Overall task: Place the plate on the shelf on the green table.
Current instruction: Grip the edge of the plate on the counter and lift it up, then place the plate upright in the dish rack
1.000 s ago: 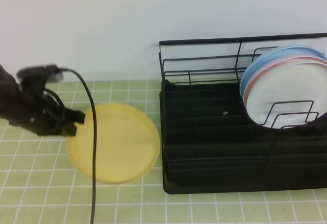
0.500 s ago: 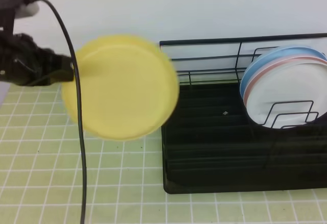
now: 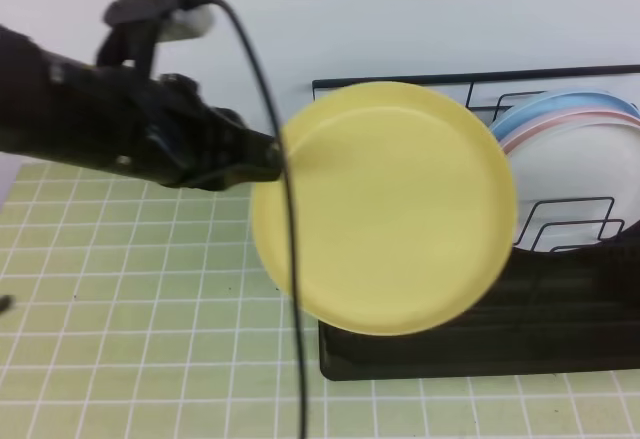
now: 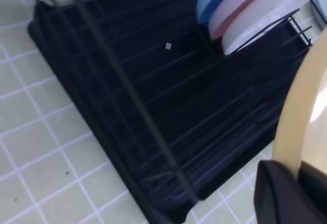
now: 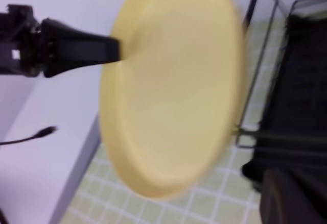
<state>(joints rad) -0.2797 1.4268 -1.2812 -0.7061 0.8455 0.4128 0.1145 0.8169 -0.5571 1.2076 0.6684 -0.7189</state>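
While clamped by its rim at nine o'clock in the left gripper [image 3: 272,157], jaws closed tight on it, hangs in the air the plate [image 3: 385,207], pale yellow, tilted up with its top face facing the high camera, well off the green table [image 3: 130,299]

Nearest in the high view, at six o'clock: light-green tiles with white grout, crossed by a black cable [image 3: 297,359] dropping from the arm and passing in front of the plate's left edge

Just beyond, toward five o'clock: front edge of the shelf [image 3: 470,359], black tray base resting on the tiles, left half covered from view by the raised plate

Farther back, at three o'clock inside the rack: blue plate, pink plate and white plate, standing on edge against wire dividers, partly hidden behind the yellow one

Farthest, at twelve o'clock: tall back rail of the rack against a plain white wall [image 3: 400,9]

From the left wrist camera: yellow rim seen edge-on at four o'clock, pinched between dark fingers [image 4: 278,196], with the rack's tray below and the three stored plates at one o'clock

From the right wrist camera: yellow plate blurred at centre, left gripper reaching in from nine o'clock onto its rim, rack wires at three o'clock; right gripper itself only a dark blur at five o'clock, jaws closed, holding nothing visible
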